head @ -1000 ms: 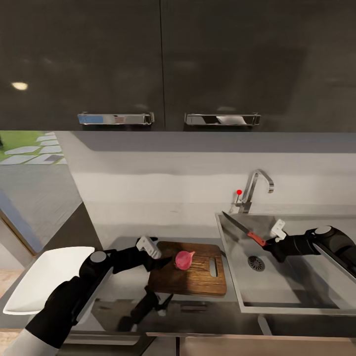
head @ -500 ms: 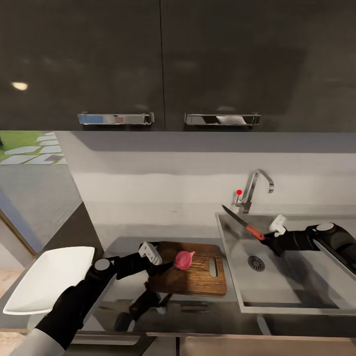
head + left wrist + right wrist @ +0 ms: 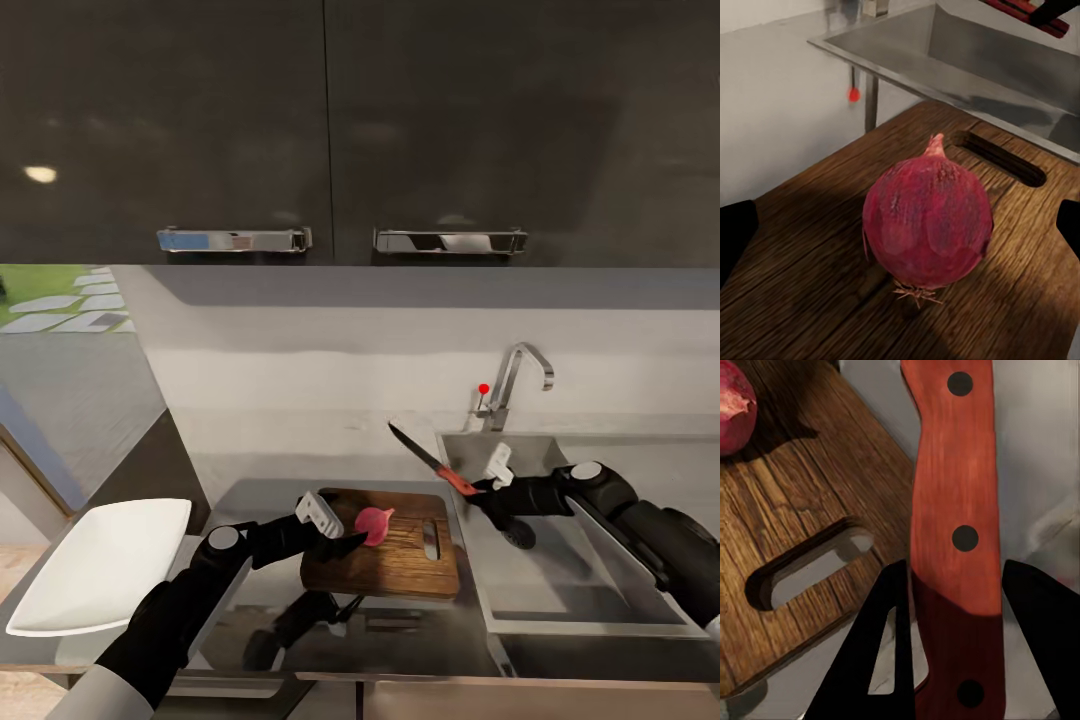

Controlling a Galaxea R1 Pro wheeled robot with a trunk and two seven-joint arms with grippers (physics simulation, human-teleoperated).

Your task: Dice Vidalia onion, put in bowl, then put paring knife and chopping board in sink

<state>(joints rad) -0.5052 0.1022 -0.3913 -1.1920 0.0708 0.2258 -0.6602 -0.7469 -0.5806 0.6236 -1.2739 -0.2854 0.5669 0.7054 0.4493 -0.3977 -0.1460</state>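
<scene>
The paring knife (image 3: 956, 532) blade (beyond the handle) is in full view in the head view.

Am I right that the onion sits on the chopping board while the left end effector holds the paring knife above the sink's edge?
Not quite: the right end effector holds the paring knife, as the head view shows. The onion does sit on the chopping board.

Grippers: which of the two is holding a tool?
The right gripper, shut on the paring knife by its red-orange handle beside the sink. The left gripper is open, flanking the onion on the chopping board.
</scene>
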